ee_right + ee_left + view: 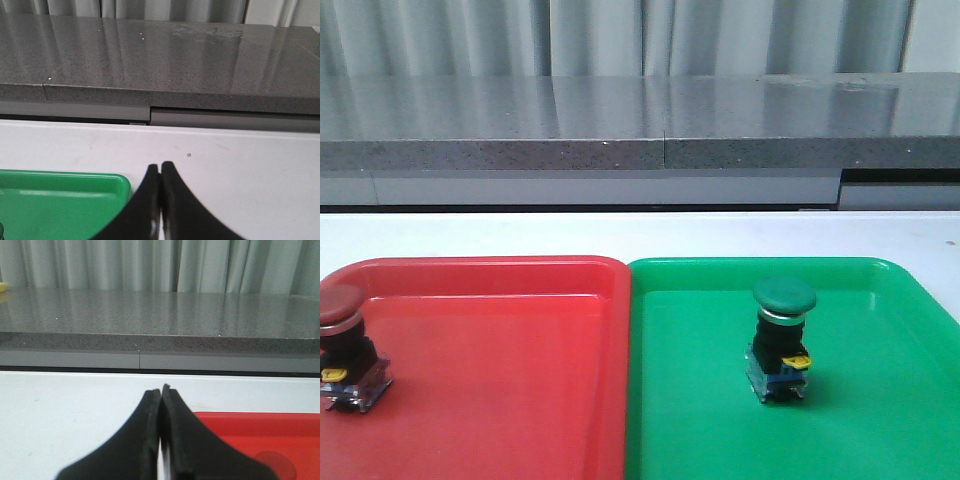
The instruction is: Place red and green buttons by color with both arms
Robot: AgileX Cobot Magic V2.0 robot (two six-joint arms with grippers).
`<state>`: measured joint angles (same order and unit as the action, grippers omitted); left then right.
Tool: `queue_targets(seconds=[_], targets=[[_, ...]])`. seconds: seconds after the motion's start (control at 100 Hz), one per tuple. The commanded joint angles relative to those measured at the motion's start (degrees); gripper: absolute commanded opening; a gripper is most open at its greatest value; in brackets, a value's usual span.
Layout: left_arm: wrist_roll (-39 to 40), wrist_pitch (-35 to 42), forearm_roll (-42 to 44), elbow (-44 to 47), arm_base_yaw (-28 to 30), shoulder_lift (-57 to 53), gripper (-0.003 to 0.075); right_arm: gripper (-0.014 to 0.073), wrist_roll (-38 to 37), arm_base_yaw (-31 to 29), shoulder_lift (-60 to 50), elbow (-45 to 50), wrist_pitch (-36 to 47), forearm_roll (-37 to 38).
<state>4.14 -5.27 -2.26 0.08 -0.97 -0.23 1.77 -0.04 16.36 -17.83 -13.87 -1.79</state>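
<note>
The red button stands upright at the left edge of the red tray. Its cap also shows in the left wrist view. The green button stands upright in the middle of the green tray. Neither arm shows in the front view. My left gripper is shut and empty, over the white table beside the red tray's far corner. My right gripper is shut and empty, over the white table beside the green tray's corner.
The two trays lie side by side on a white table. A grey stone counter runs along the far side, with pale curtains behind it.
</note>
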Motion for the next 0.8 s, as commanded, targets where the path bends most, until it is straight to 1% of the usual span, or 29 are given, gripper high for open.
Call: queue_targets(seconds=[0.0, 0.14, 0.43, 0.5, 0.72, 0.79], targets=[[0.1, 4.7, -0.6, 0.7, 0.1, -1.9, -0.0020, -0.0064, -1.2, -0.2, -1.7, 0.2, 5.0, 1.3], [0.1, 4.7, -0.6, 0.7, 0.1, -1.9, -0.0020, -0.0064, -1.2, -0.2, -5.6, 2.9, 5.8, 3.4], [0.1, 4.7, -0.6, 0.7, 0.1, -1.9, -0.0020, -0.0064, -1.2, -0.2, -16.0, 9.3, 7.2, 3.7], [0.1, 4.7, -0.6, 0.7, 0.1, -1.9, -0.0020, -0.0064, -1.2, -0.2, -18.4, 11.4, 9.5, 4.1], [0.1, 4.7, -0.6, 0.7, 0.1, -1.9, -0.0020, -0.0064, -1.2, -0.2, -18.1, 18.2, 22.0, 4.2], [0.1, 4.7, -0.6, 0.7, 0.1, -1.9, -0.0020, -0.0064, -1.2, -0.2, -18.1, 18.3, 20.8, 4.1]])
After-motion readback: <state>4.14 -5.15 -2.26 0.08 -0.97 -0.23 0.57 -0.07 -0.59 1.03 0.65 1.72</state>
